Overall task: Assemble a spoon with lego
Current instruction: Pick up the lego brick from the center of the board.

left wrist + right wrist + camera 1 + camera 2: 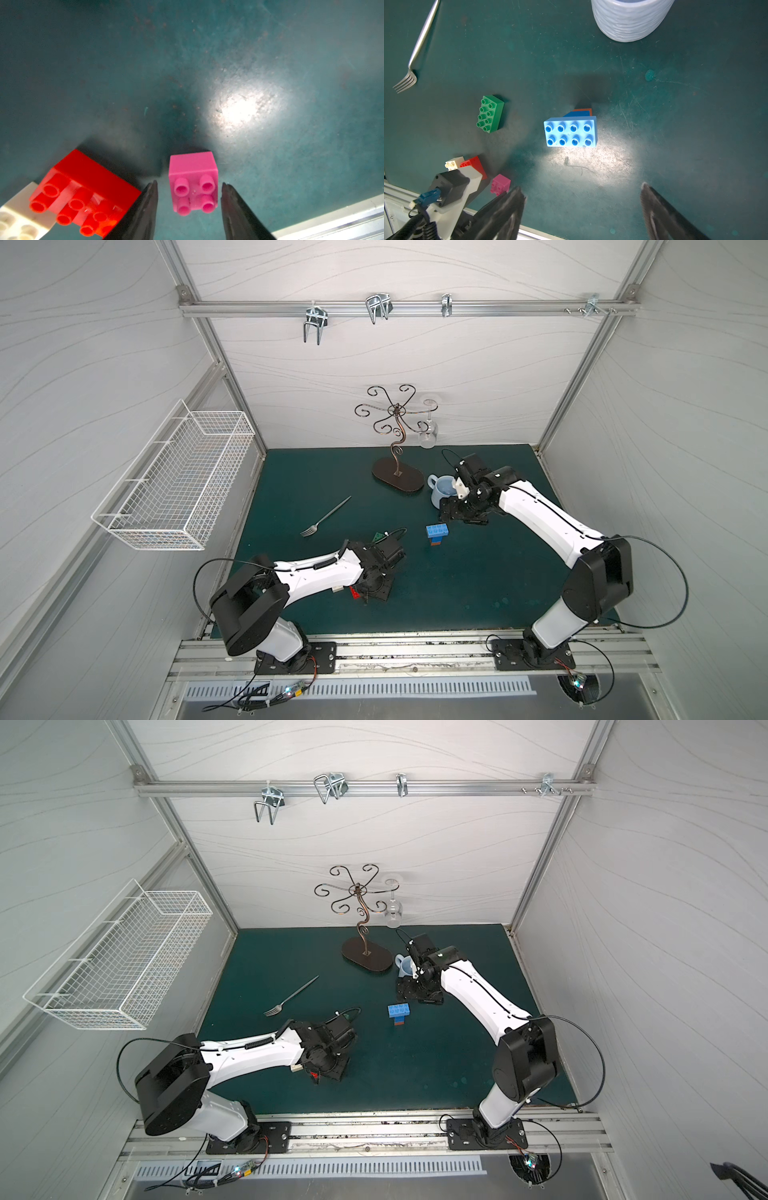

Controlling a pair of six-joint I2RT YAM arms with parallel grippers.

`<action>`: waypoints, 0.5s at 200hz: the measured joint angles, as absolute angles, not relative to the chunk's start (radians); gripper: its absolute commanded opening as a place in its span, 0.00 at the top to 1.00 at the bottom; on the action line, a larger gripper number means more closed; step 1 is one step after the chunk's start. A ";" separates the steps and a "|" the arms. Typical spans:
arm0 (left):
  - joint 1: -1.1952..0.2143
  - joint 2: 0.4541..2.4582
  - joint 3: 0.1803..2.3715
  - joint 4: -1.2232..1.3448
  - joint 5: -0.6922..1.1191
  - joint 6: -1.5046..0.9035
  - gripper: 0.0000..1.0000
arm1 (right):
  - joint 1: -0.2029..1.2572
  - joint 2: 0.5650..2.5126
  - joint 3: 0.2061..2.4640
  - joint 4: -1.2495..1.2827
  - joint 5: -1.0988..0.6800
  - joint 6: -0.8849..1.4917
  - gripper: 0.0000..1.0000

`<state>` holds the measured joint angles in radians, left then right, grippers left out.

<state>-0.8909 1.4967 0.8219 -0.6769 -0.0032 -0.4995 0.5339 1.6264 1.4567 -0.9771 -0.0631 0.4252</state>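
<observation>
The left gripper (189,184) is low over the green mat (228,62). Its two dark fingers (145,207) stand on both sides of the pink brick (193,166). The opening is narrow, only a little wider than the brick. A thin strip of mat shows between each fingertip and the brick, so I see no contact. The four studs of the pink brick face the wrist camera. Outside the fingers, just beside them, lies the red brick (87,182), and the white brick (18,216) is next to it.

The right gripper (581,187) is wide open and holds nothing; only bare mat is between its fingers. It hangs near the light blue mug (631,22).

The spoon (571,124) is only partly built: a light blue brick (571,135) sits on a blue brick (578,114) and an orange brick (584,110). In both top views the spoon (437,531) (399,1011) stands in the middle of the mat, apart from both grippers. The green brick (491,113) lies alone between the spoon and the fork (419,45).
</observation>
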 measured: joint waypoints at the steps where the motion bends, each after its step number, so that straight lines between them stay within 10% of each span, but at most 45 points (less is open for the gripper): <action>1: -0.891 1.497 0.822 -0.677 -0.003 -0.500 0.48 | 0.533 1.626 1.457 -0.977 -0.063 0.425 0.10; 100: -0.900 1.521 0.859 -0.739 -0.008 -0.492 0.74 | 0.474 1.589 1.392 -0.932 -0.141 0.421 0.10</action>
